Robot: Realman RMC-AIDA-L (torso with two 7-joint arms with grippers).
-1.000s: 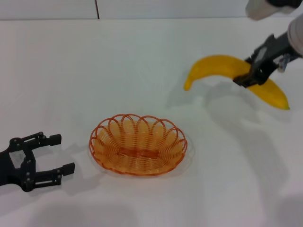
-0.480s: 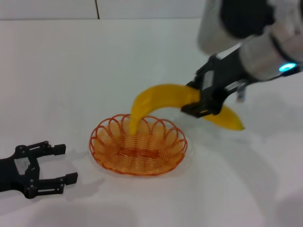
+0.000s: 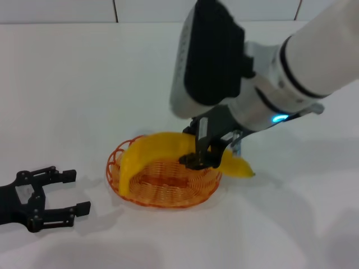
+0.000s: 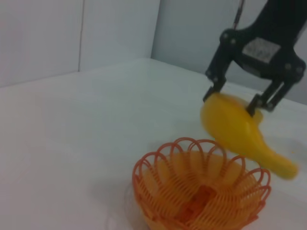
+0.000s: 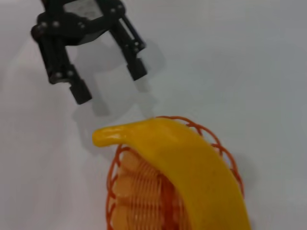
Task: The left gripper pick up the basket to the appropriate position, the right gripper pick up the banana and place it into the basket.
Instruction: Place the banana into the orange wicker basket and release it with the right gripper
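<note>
Banana (image 3: 151, 151), clamped mid-length in the right pincer (image 3: 203, 154), now spans the basket (image 3: 162, 188), 1 end past each rim; 0.5 s earlier it hung higher. Pincer's white label (image 4: 260, 49): illegible. Left pincer (image 3: 53, 193), fingers apart, hovers just above the white surface (image 3: 67, 84) beside the basket.

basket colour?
Orange woven basket, looped scalloped rim; clearest in the left wrist view.
</note>
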